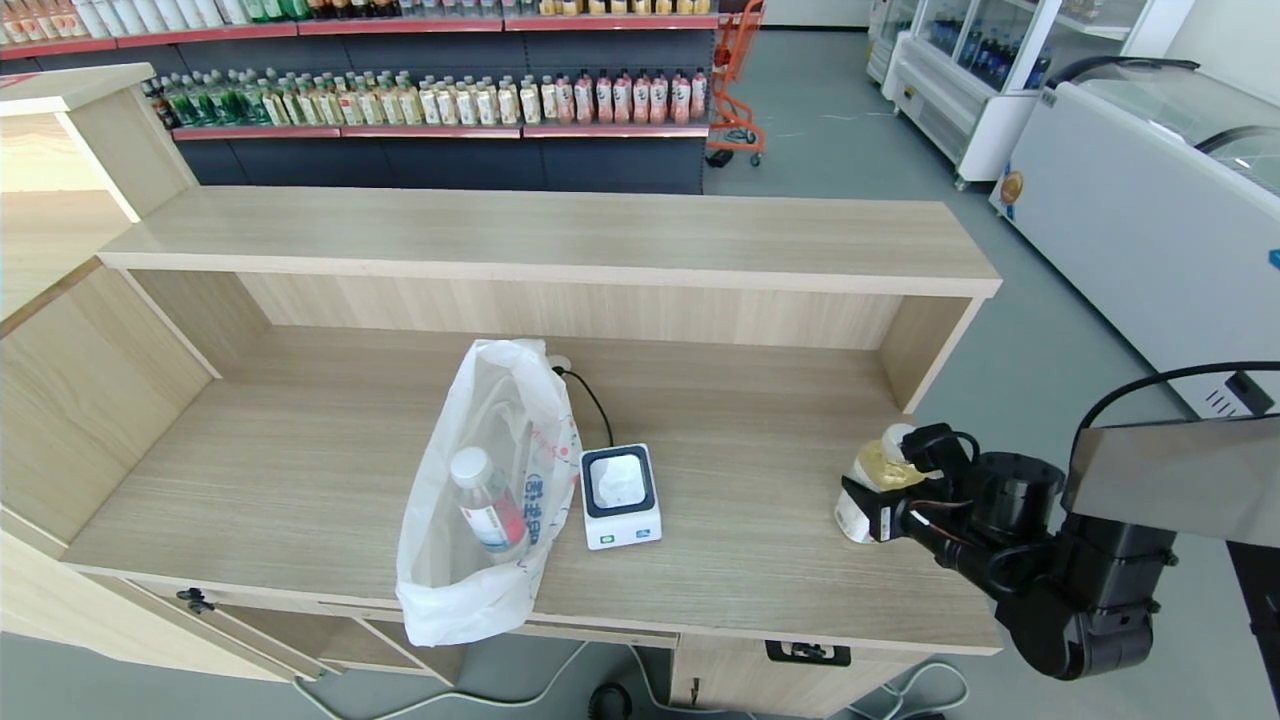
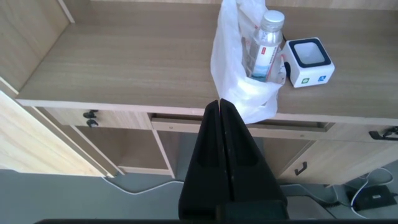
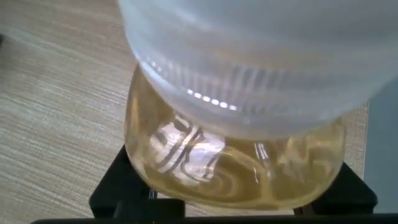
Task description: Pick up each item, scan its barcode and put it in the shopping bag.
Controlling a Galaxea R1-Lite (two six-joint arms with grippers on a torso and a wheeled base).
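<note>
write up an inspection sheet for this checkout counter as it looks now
surface: wooden counter, nothing spilled
job's things: shopping bag holds a water bottle; scanner beside the bag; yellow drink bottle at the right end
clutter: nothing seen
grippers: right gripper, jaws closing on the yellow drink bottle; left gripper, jaws shut, empty, before the counter's front
cables: black cable from scanner to the back wall
surroundings: drink shelves, freezers

shopping bag (image 1: 480,500) stands mid-counter, mouth open upward, water bottle (image 1: 487,505) filling part of it. scanner (image 1: 620,495) just beside the bag, cable (image 1: 590,400) running back. wide counter (image 1: 280,460) stretch left of bag, another between scanner and yellow bottle (image 1: 872,462) at right gripper (image 1: 895,475). back wall (image 1: 560,310) and sides closed, front open.
</note>
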